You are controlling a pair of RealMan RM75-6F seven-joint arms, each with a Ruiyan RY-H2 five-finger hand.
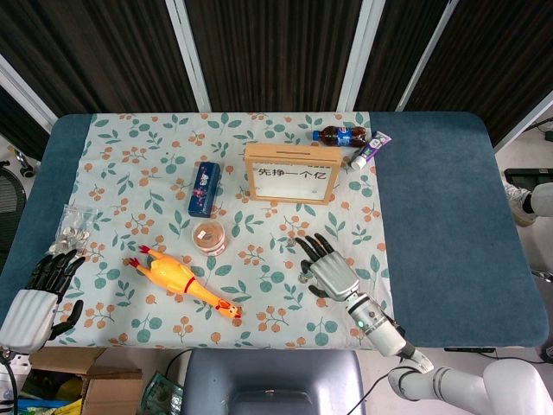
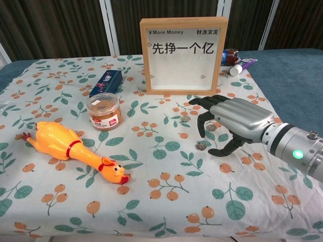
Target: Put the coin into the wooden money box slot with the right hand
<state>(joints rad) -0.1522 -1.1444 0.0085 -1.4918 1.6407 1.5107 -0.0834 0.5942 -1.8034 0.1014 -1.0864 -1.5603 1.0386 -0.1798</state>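
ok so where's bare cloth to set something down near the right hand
Bare cloth lies near the front edge, between the rubber chicken and the right hand. It is crowded under that hand, where coins lie before the money box.

wooden money box point(image 2: 183, 55) front reads "¥ More Money", "财源滚滚", "先挣一个亿"

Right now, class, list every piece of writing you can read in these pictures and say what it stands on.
"¥ More Money", on the wooden money box, top left.
"财源滚滚", on the same box, top right.
"先挣一个亿", large, across its front.
Labels on the blue box, jar, cola bottle and tube: too small to read.
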